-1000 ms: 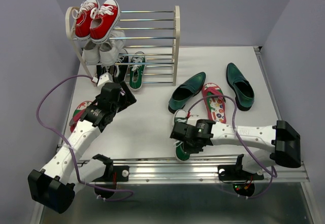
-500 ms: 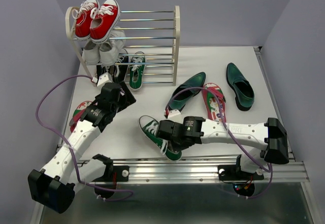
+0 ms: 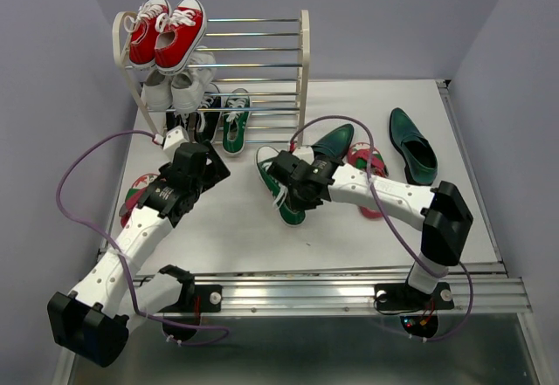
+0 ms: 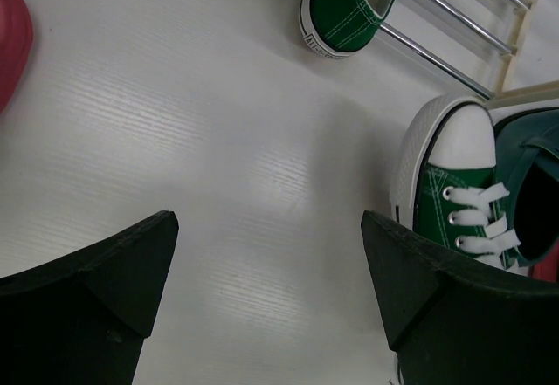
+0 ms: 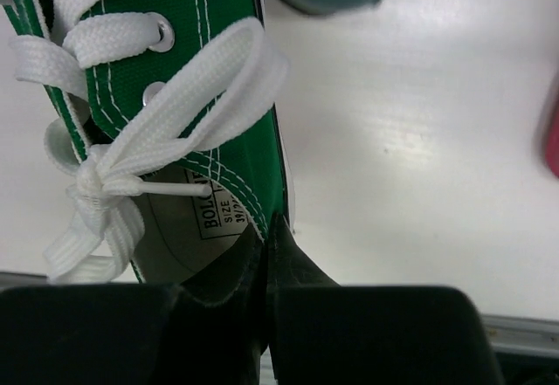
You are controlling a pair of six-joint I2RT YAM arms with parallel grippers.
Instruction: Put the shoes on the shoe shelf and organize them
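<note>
1. The white table fills the middle of the top view; the loose shoes lie on its right and centre.
2. The shoe shelf stands at the upper left of the top view, its silver rods running left to right; red sneakers sit on the top tier, white sneakers on the middle one, black sneakers and one green sneaker on the shelf on the bottom one.
3. The right gripper reaches from the lower right to the centre of the frame; its jaws are clenched on the collar of the held green sneaker, seen close in the right wrist view beside the size label and the tied white lace.
4. The left gripper hovers just below the shelf, left of centre; its jaws are released wide with only bare table between them.
5. The held sneaker's white toe cap points up-left toward the shelf; whether its sole touches the table I cannot tell.
6. One dark green loafer lies just right of the held sneaker; the other loafer lies apart at the right.
7. One flip-flop shows between the loafers, partly hidden by the right arm; the second flip-flop peeks out at the left edge under the left arm.
</note>
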